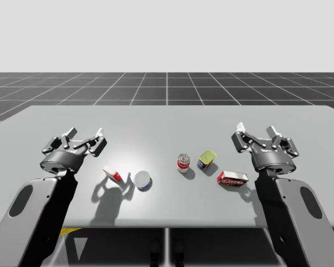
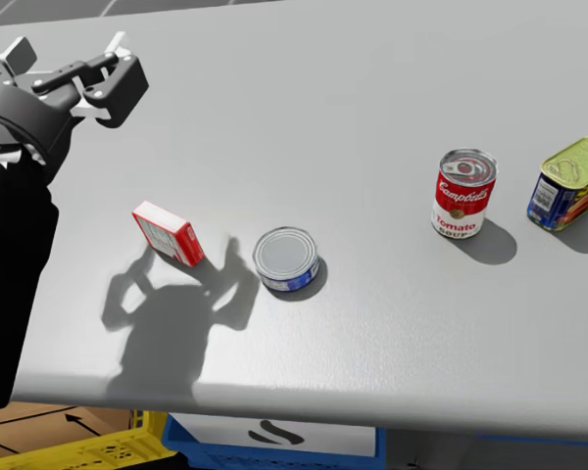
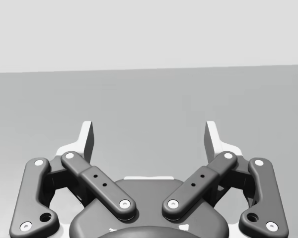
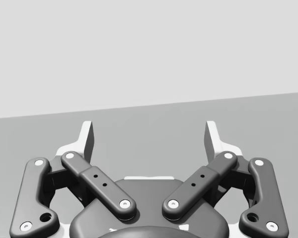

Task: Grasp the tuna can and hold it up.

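Both jaws released, empty; tuna can (image 2: 286, 257) on table (image 2: 372, 117), near red box (image 2: 169, 233).

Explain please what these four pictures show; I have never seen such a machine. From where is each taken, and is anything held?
This is a simulated humanoid robot with two arms at a grey table. One picture looks down from a fixed camera above, one from its head, one from each wrist along that arm's tool. On the table are a flat tuna can, a small red box beside it, a red and white soup can, a blue and yellow rectangular can and a flat red box. The left tool and the right tool are both open and hold nothing.
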Tool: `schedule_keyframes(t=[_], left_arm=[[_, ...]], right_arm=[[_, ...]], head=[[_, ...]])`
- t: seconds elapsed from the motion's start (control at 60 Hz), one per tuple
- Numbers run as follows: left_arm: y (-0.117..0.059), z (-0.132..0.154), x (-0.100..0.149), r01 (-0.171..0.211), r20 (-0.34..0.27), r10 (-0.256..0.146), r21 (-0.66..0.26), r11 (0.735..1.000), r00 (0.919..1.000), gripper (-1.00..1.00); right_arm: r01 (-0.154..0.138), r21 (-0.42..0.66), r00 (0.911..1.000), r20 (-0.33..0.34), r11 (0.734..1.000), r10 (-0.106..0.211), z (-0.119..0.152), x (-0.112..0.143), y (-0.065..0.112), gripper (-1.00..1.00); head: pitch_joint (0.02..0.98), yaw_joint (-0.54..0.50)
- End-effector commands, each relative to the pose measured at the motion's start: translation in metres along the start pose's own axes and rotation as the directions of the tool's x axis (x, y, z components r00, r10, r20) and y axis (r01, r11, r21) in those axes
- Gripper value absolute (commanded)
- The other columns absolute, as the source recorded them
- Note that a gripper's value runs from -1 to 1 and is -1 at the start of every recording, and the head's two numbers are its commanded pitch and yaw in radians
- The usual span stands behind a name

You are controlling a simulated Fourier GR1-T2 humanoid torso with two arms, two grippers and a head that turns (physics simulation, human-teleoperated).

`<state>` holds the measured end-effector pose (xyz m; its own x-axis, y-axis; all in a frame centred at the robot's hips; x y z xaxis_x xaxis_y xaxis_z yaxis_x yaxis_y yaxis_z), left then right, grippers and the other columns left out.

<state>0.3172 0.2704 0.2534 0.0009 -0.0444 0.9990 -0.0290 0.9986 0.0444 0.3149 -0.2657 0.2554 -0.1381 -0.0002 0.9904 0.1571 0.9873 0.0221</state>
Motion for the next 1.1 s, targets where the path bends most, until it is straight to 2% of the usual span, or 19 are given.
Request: schedule_keyframes(t=[0.017, 0.067, 0.133, 0.317, 0.483, 0.567, 0.683, 0.883, 1.1], left_arm=[[-0.011, 0.013, 0.012, -0.006, 0.031, 0.007, -0.032, 0.999, 0.9995, -1.00], [-0.014, 0.026, 0.019, -0.002, 0.030, 0.004, -0.063, 0.998, 0.9995, -1.00], [-0.017, 0.042, 0.028, -0.025, 0.009, 0.026, -0.109, 0.994, 0.9996, -1.00], [-0.020, 0.080, 0.035, -0.049, -0.031, 0.043, -0.213, 0.976, 0.9986, -1.00], [-0.021, 0.107, 0.029, -0.031, -0.070, 0.012, -0.277, 0.960, 0.9975, -1.00], [-0.021, 0.116, 0.020, -0.001, -0.092, -0.028, -0.300, 0.954, 0.9954, -1.00], [-0.020, 0.125, 0.009, -0.016, -0.126, -0.027, -0.324, 0.946, 0.9916, -1.00], [-0.028, 0.138, -0.023, -0.045, -0.199, -0.031, -0.368, 0.929, 0.9794, -1.00], [-0.042, 0.144, -0.057, -0.086, -0.282, -0.034, -0.401, 0.912, 0.9588, -1.00]], right_arm=[[-0.004, 0.000, 1.0000, -0.003, 1.000, 0.004, 0.000, -0.001, -0.001, -1.00], [-0.003, -0.002, 1.0000, -0.004, 1.000, 0.003, 0.000, -0.002, -0.001, -1.00], [-0.002, -0.004, 1.0000, -0.004, 1.000, 0.002, 0.000, -0.002, -0.001, -1.00], [-0.004, -0.002, 1.0000, -0.006, 1.000, 0.004, 0.000, -0.002, -0.002, -1.00], [-0.009, -0.004, 1.0000, -0.003, 1.000, 0.009, 0.000, -0.002, -0.002, -1.00], [-0.013, -0.006, 0.9999, -0.001, 1.000, 0.013, 0.000, -0.002, -0.002, -1.00], [-0.015, -0.008, 0.9999, 0.001, 1.000, 0.015, 0.000, -0.002, -0.002, -1.00], [-0.017, -0.007, 0.9999, 0.001, 1.000, 0.017, -0.001, -0.003, -0.002, -1.00], [-0.032, -0.018, 0.9994, 0.011, 0.999, 0.032, -0.001, -0.003, -0.002, -1.00]], head=[[0.892, 0.16], [0.891, 0.16], [0.892, 0.16], [0.890, 0.17], [0.887, 0.18], [0.889, 0.18], [0.890, 0.17], [0.892, 0.18], [0.891, 0.18]])
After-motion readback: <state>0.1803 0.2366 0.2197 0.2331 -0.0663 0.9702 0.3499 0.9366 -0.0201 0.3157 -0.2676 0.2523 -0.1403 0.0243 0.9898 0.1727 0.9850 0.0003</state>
